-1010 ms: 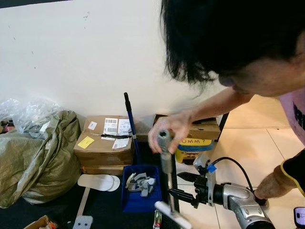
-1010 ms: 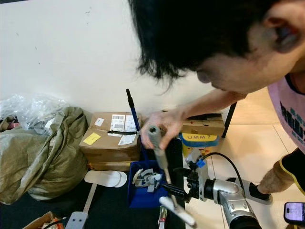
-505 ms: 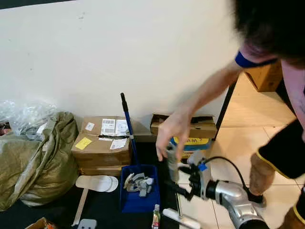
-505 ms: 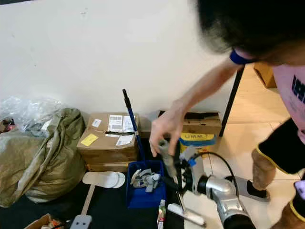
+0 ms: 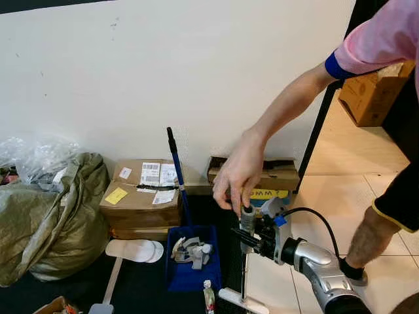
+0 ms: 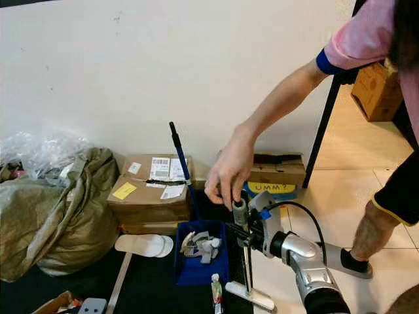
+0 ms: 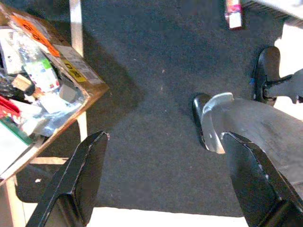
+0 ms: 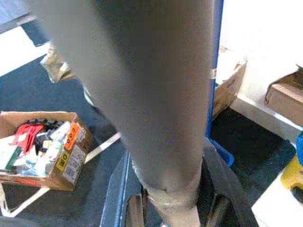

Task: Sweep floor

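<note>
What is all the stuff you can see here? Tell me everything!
broom handle: one, grey, upright in the right tool
broom head: one, white, on floor
dustpan: one, blue, long handle against wall
cardboard boxes: two by wall, brown
open box of clutter: one, on dark mat
sack: one, olive, left
slipper: white, beside boxes
person's hand: one, on handle top
right tool: black, gripping handle
left tool: black, open above mat

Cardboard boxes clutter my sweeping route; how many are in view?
4, perhaps more hidden: labelled brown box by the wall, one beside it, one upper right, an open one on the dark mat.
</note>
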Available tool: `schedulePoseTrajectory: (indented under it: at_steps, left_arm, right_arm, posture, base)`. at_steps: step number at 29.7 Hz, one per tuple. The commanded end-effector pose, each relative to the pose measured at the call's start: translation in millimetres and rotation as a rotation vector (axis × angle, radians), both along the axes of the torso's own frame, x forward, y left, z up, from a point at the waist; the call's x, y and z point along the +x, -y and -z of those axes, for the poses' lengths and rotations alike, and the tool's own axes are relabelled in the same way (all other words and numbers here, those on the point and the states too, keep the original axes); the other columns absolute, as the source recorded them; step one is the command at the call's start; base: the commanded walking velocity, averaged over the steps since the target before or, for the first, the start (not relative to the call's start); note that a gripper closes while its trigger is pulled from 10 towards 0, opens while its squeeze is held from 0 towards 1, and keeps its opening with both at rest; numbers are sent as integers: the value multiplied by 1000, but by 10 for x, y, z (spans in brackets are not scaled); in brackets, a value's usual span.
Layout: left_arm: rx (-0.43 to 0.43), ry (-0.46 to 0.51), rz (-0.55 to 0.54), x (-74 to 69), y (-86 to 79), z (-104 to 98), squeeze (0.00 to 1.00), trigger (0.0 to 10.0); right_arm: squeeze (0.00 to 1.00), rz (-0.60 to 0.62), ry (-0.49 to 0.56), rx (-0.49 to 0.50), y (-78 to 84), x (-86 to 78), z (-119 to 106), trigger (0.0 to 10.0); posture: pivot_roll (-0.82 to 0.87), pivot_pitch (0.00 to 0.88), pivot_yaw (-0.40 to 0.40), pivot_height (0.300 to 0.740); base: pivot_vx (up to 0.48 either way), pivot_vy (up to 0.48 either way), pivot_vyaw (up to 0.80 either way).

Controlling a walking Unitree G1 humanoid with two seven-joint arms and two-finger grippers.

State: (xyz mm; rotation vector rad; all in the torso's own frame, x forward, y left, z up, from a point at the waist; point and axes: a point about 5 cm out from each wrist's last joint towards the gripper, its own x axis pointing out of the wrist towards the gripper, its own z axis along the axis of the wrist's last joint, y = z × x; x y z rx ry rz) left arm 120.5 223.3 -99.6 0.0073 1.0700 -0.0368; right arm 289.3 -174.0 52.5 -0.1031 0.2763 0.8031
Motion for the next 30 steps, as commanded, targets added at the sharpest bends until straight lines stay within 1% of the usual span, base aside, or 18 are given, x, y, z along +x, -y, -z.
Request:
schedulePoseTrajectory:
  at_steps: [1, 2, 4, 5, 7, 8, 10, 18, 19, 21, 22, 23, 24, 25, 26, 27, 28, 30]
  left_arm:
    - [0, -24, 0, -65, 58, 35, 0, 10000]
    - [-7, -25, 4, -45, 160, 51, 0, 10000]
    - [-7, -25, 4, -45, 160, 51, 0, 10000]
    - [-14, -24, 10, -14, 263, 61, 0, 10000]
    - [-14, -24, 10, -14, 263, 61, 0, 10000]
    - [-22, -22, 14, 18, 349, 66, 0, 10000]
    - [-28, -20, 17, 49, 420, 66, 0, 10000]
    - [-28, -24, 13, 21, 361, 67, 0, 10000]
    - [-25, -23, 11, 16, 347, 66, 0, 10000]
    - [-25, -23, 11, 16, 347, 66, 0, 10000]
    - [-23, -22, 9, 13, 338, 66, 0, 10000]
    - [-23, -22, 9, 13, 338, 66, 0, 10000]
    - [-20, -21, 6, 8, 335, 67, 0, 10000]
    - [-20, -21, 6, 8, 335, 67, 0, 10000]
    - [-18, -22, 3, 0, 335, 69, 0, 10000]
    - [-18, -22, 3, 0, 335, 69, 0, 10000]
    - [-17, -24, 1, -7, 336, 71, 0, 10000]
    - [-19, -27, -2, -17, 343, 75, 0, 10000]
  right_arm:
    - [0, -14, 1, 15, -61, -7, 14, 0]
    - [0, -19, 0, 2, -54, -12, 23, 0]
    - [0, -19, 0, 2, -54, -12, 23, 0]
    - [0, -27, -1, -17, -44, -18, 32, 0]
    - [0, -27, -1, -17, -44, -18, 32, 0]
    - [0, -35, -2, -34, -34, -23, 38, 0]
    - [0, -41, -1, -45, -25, -24, 36, 0]
    - [0, -54, 46, -35, -52, 36, -77, 0]
    - [0, -62, 91, -65, -42, 87, -176, 0]
    - [0, -62, 91, -65, -42, 87, -176, 0]
    - [0, -67, 135, -96, -21, 137, -283, 0]
    - [0, -67, 135, -96, -21, 137, -283, 0]
    - [0, -74, 190, -139, 31, 205, -450, 0]
    - [0, -74, 190, -139, 31, 205, -450, 0]
    - [0, -83, 256, -174, 79, 272, -656, 0]
    - [0, -83, 256, -174, 79, 272, -656, 0]
    - [0, -94, 304, -191, 105, 314, -827, 0]
    - [0, -122, 333, -162, 100, 342, -1067, 0]
  posture:
    - [-122, 66, 77, 740]
    - [-124, 66, 76, 740]
    - [-124, 66, 76, 740]
    - [-126, 67, 75, 740]
    - [-126, 67, 75, 740]
    - [-126, 66, 75, 740]
    - [-128, 67, 72, 740]
    - [-123, 68, 72, 740]
    - [-122, 68, 72, 740]
    - [-122, 68, 72, 740]
    - [-118, 69, 70, 740]
    - [-118, 69, 70, 740]
    - [-119, 69, 67, 740]
    - [-119, 69, 67, 740]
    - [-123, 72, 60, 740]
    - [-123, 72, 60, 740]
    - [-125, 74, 58, 740]
    - [-124, 74, 51, 740]
  base:
    - [0, 0, 0]
    - [0, 0, 0]
    - [0, 0, 0]
    - [0, 0, 0]
    - [0, 0, 0]
    - [0, 0, 0]
    - [0, 0, 0]
    - [0, 0, 0]
    - [0, 0, 0]
    - [0, 0, 0]
    - [0, 0, 0]
    - [0, 0, 0]
    - [0, 0, 0]
    - [0, 0, 0]
    - [0, 0, 0]
    - [0, 0, 0]
    - [0, 0, 0]
    - [0, 0, 0]
